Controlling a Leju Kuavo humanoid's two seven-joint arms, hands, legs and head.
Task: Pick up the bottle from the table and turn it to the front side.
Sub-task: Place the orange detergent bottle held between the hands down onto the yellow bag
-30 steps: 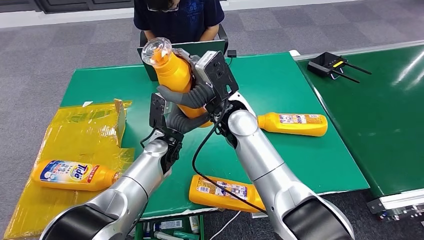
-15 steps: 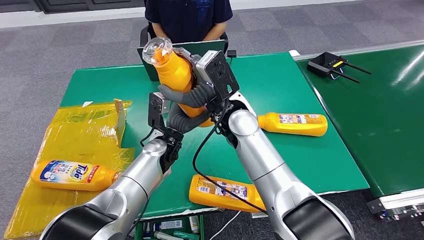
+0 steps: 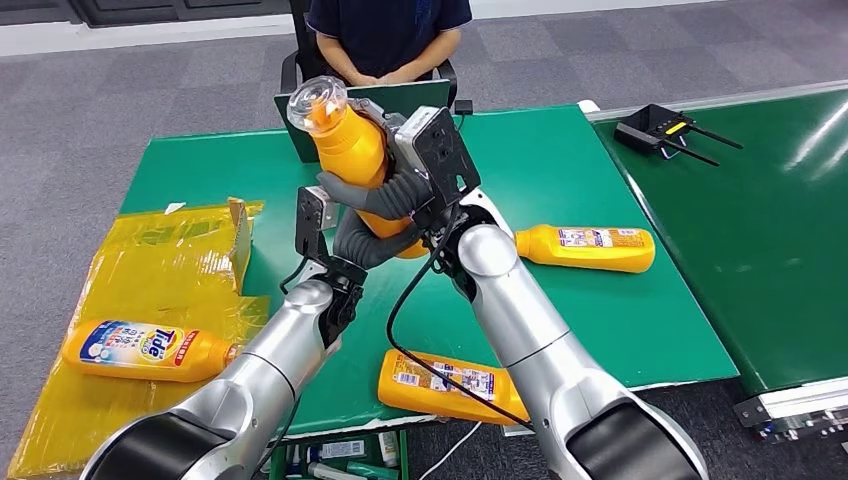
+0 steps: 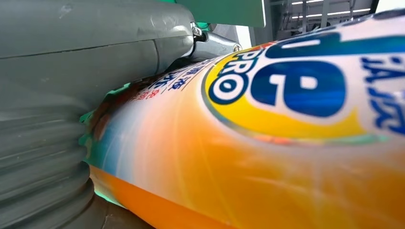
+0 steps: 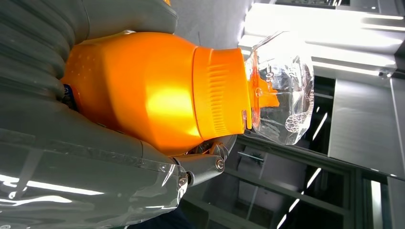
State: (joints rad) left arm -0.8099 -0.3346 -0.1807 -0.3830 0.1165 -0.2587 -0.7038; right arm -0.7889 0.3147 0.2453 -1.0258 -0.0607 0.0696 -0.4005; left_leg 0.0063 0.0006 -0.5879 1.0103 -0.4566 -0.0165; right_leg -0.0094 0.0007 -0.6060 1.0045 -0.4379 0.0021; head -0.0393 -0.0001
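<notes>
Gripping orange bottle [image 4: 267,143], label reading "PRO".

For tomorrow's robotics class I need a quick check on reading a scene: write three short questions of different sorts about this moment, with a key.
1. True or false: both hands grip the raised bottle.
2. Besides the raised one, how many orange bottles lie in the head view?
3. The raised bottle's clear cap points: A) up and away from the robot, B) down at the table, C) at the yellow bag.

Key
1. True: left hand low, right hand higher.
2. Three.
3. A.
</notes>
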